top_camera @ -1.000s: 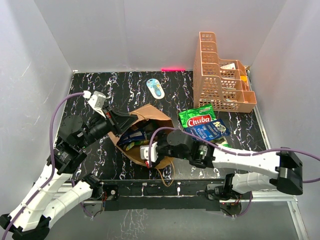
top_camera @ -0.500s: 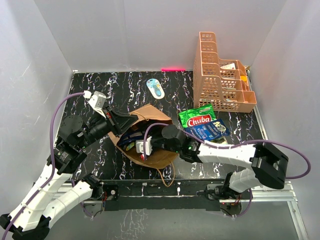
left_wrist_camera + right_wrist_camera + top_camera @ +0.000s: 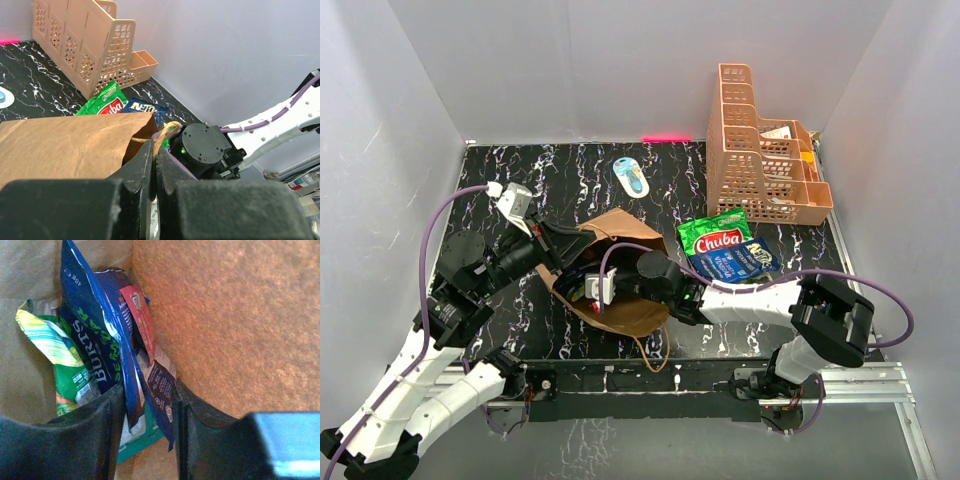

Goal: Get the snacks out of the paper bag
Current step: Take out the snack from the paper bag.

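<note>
The brown paper bag [image 3: 632, 316] is mid-table, its mouth open. My left gripper [image 3: 578, 240] is shut on the bag's twisted handle [image 3: 165, 136] at the rim and holds the mouth open; in the left wrist view the gripper [image 3: 155, 152] shows at the bag [image 3: 70, 142]. My right gripper [image 3: 597, 287] is inside the bag. In the right wrist view it [image 3: 148, 395] is open, with the lower edges of a blue packet [image 3: 112, 357] and a red one [image 3: 141, 315] hanging between its fingers. A green packet [image 3: 67, 367] and a teal one [image 3: 145, 432] lie beside them. The green "Chuba" bag [image 3: 716, 235] and a blue packet [image 3: 738, 260] lie outside on the table.
An orange lattice basket [image 3: 760, 150] stands at the back right. A small blue-white oval object [image 3: 631, 176] lies behind the bag. Grey walls enclose the black marbled table [image 3: 500, 175]. The bag's other handle [image 3: 653, 352] hangs over the front edge.
My right gripper has moved left, deeper into the bag's mouth. The left gripper and the bag have stayed in place.
</note>
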Available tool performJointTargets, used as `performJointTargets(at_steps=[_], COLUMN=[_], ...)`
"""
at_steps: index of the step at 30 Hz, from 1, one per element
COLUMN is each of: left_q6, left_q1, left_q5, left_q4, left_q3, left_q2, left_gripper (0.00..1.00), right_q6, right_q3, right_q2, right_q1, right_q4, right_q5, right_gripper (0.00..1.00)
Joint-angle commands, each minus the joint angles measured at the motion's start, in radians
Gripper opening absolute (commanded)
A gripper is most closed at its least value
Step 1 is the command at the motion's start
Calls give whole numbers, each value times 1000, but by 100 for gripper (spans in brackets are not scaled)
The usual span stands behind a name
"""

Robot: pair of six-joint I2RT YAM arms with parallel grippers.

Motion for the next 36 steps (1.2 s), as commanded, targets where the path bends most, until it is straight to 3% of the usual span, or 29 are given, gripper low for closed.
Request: performJointTargets(at_steps=[1,4,9,12,15,20,27,36], left_q6=[1,3,-2,-4,-7,-3,-10,-31], left_q1=[1,1,1,1,1,1,0,1], left_q5=[7,0,4,2,-4,-76,-161,-216], left_q4=[13,8,9,9,7,-24,-47,-66], left_q3=[31,29,27,26,26,20,2,12], left_q2=[-21,-22,-19,-20,-22,-34,-49,-48], left_gripper=[0,0,0,0,0,0,0,0], right_q6=[27,40,39,44,53,135,312,603], right_q3=[18,37,74,123,144,146,33,27], right_q2=[0,39,117,173,202,89,-82,-189], right_q1=[-17,-17,-18,-17,-17,-16,-25,-31], right_q4=[100,99,100,121,187,93,45,-19], right_q5=[-15,-58,-112,-28,58,-8,-45,-44], right_gripper=[35,31,39,40,30,8,8,8])
